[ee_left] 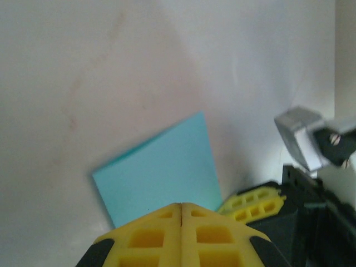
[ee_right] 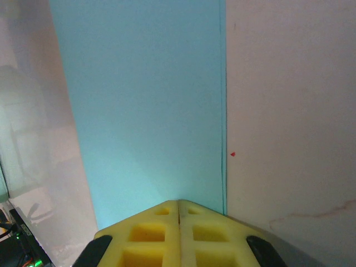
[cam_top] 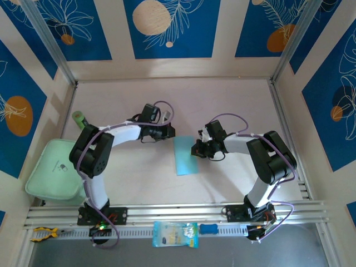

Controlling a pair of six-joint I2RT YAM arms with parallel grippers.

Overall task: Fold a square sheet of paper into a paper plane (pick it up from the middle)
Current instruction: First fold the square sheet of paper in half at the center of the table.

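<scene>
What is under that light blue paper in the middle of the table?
Only the pale table shows around the paper, which lies flat. One edge looks doubled, perhaps a folded layer; anything beneath is covered.

White-and-black jointed left arm [cam_top: 92, 153] and right arm [cam_top: 272, 158] carry looping thin purple cables [cam_top: 164, 102]; yellow grid-holed plastic fingers [ee_left: 144, 239] have black bases
</scene>
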